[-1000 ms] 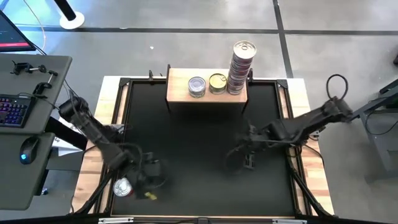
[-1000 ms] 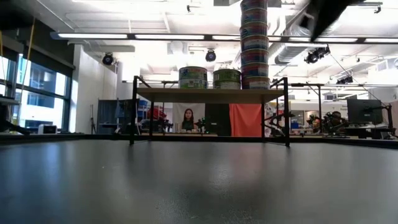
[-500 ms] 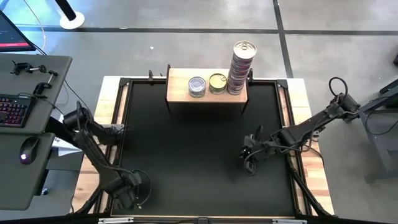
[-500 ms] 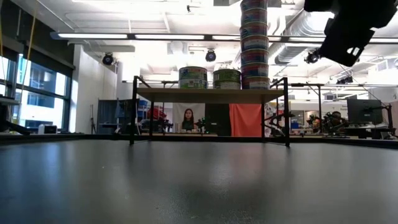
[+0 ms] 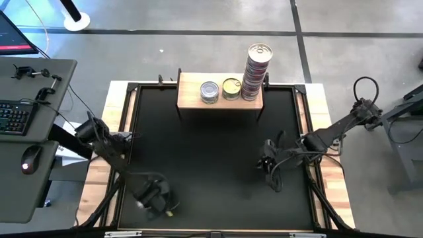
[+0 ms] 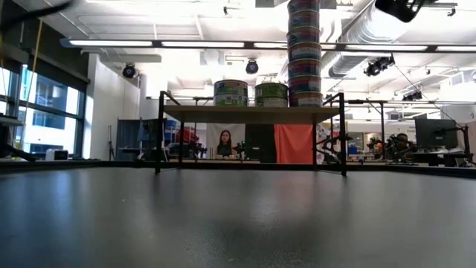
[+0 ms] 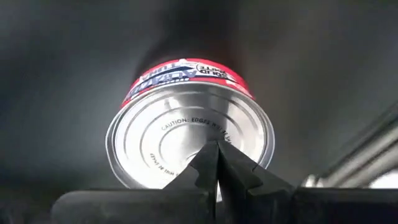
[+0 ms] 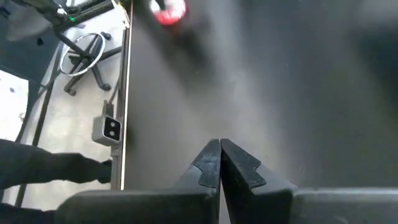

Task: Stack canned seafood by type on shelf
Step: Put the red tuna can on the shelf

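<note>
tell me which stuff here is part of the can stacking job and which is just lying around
Job:
- shelf
- tall stack of tins on it
- silver tin and gold tin beside the stack
- red-label tin by the left gripper

Just around:
- keyboard and mouse on the side desk
- office chair on the floor

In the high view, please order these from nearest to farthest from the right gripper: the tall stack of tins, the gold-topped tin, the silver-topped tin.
From the right gripper:
1. Tall stack of tins, shelf's right end.
2. Gold-topped tin, middle.
3. Silver-topped tin, leftmost.
</note>
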`<state>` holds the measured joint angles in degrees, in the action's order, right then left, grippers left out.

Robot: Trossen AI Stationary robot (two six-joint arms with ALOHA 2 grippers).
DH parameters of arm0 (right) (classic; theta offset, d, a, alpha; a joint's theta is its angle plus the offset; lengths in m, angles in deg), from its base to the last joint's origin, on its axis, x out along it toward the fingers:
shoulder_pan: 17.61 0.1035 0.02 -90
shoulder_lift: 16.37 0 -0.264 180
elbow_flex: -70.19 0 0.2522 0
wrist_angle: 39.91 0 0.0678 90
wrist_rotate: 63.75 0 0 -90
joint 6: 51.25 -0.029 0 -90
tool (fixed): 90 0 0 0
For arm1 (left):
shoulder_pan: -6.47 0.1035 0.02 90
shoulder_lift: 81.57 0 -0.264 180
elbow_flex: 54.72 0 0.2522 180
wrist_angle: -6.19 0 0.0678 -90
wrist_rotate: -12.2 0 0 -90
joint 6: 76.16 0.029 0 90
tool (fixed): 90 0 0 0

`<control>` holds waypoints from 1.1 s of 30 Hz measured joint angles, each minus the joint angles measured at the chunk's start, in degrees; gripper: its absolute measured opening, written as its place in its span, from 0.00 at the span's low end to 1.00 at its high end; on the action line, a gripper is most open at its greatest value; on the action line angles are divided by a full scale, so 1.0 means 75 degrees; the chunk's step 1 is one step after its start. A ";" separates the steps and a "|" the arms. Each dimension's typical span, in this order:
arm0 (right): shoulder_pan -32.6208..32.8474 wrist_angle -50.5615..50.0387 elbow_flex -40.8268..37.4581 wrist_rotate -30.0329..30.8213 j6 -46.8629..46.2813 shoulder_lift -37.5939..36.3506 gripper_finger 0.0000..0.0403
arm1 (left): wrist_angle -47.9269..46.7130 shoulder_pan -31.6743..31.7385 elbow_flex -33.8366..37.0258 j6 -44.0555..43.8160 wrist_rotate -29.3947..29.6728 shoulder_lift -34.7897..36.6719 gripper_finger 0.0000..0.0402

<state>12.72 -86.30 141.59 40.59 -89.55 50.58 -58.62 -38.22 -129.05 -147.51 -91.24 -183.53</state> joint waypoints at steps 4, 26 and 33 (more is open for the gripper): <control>0.0122 -0.0155 0.0108 0.0179 -0.0041 0.0000 0.00 | 0.0845 0.0844 -0.0006 0.0828 0.1051 0.0013 0.00; 0.1450 0.2289 -0.2914 0.1128 -0.3904 0.0271 0.00 | 0.5019 0.3072 -0.0505 0.6223 0.4572 0.0279 0.00; 0.1201 0.3931 -0.3772 0.1846 -0.4553 0.0844 0.00 | 0.5301 0.2708 -0.0511 0.6467 0.4691 0.0233 0.00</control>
<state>21.73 -56.82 113.30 54.43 -123.70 56.92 -18.86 -17.91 -132.88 -99.01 -56.06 -181.79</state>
